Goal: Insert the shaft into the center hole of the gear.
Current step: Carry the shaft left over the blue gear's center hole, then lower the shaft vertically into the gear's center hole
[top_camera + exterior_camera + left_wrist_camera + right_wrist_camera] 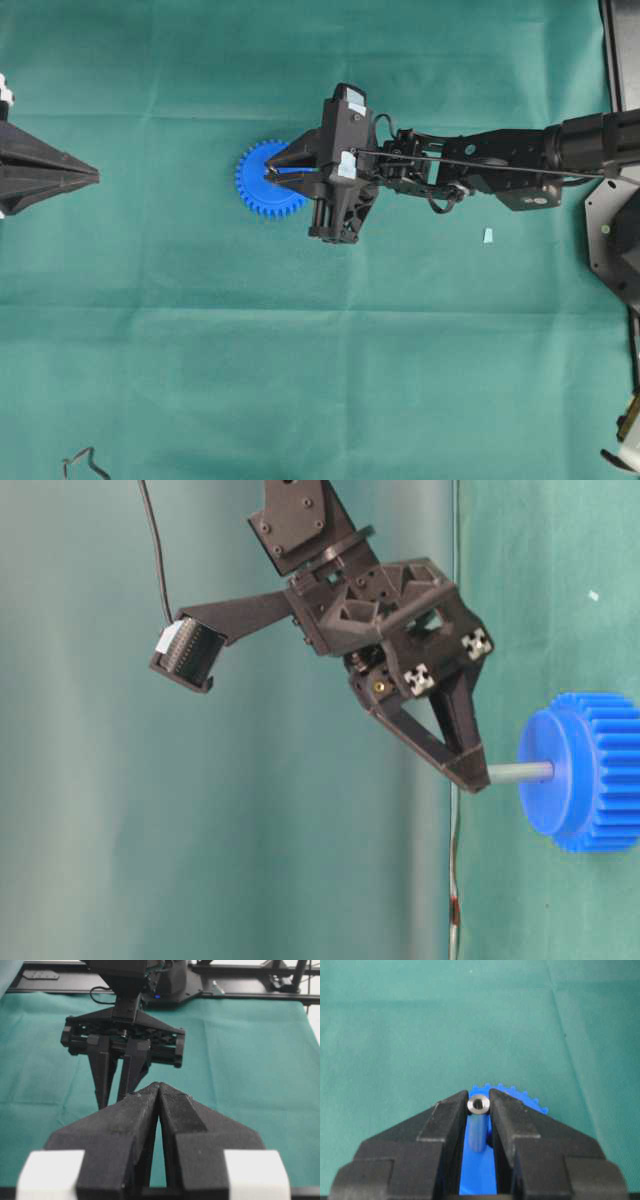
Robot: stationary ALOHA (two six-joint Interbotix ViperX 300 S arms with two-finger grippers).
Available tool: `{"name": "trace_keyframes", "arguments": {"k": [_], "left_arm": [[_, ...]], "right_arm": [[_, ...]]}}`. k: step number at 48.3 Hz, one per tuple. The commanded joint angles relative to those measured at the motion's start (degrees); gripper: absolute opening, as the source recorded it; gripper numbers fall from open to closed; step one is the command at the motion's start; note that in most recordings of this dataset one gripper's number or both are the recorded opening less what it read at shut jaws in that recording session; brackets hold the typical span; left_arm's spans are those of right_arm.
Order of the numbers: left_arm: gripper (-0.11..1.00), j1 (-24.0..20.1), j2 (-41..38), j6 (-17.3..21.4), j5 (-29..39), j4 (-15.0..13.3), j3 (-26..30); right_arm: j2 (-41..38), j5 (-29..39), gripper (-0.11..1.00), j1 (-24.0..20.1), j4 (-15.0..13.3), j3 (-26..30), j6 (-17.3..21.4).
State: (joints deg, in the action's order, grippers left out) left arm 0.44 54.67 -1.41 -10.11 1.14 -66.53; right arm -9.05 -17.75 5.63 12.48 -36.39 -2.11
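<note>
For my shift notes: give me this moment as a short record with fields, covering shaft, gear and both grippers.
shaft: gripped at one end, other end at the gear's center
gear: blue, flat on the green cloth
right gripper: shut on the shaft, above the gear
left gripper: shut, empty, far from the gear
insertion: whether the shaft is fully seated cannot be told

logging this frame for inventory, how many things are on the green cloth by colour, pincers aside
blue: 1, the gear
silvery grey: 1, the shaft, clamped in the right pincer with its far end at the gear's hub
pale blue: 1, a small scrap
dark: 1, a bent wire piece near the lower left edge
total: 4
</note>
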Motion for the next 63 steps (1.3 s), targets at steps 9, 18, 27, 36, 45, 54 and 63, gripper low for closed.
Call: {"name": "trace_keyframes", "arguments": {"k": [9,18,27,36,45,54,63], "left_arm": [[0.00,0.2,-0.3,-0.1,-0.3,0.1,1.4],[0.00,0.2,-0.2,-0.1,-0.3,0.2,1.4],[0.00,0.2,-0.2,-0.1,-0.3,0.2,1.4],[0.00,0.1,-0.3,0.0,-0.3,0.2,1.4],[0.00,0.2,-0.2,-0.1,-0.3,0.1,1.4],[0.00,0.2,-0.3,0.0,-0.3,0.2,1.4],[0.00,0.2,-0.2,-0.1,-0.3,0.2,1.4]], "right_arm": [[1.1,-1.7,0.17,0.6,0.1,1.1,-0.2],[1.6,-2.5,0.17,1.0,0.1,1.1,-0.2],[1.5,-2.5,0.17,1.0,0.1,1.1,-0.2],[0.8,-2.6,0.17,1.0,0.2,1.1,0.2],[-0.3,-2.8,0.17,0.8,0.8,1.1,0.4],[-1.2,-3.7,0.17,0.4,1.1,1.1,0.4],[-3.9,-5.4,0.17,0.2,2.6,1.1,0.5]]}}
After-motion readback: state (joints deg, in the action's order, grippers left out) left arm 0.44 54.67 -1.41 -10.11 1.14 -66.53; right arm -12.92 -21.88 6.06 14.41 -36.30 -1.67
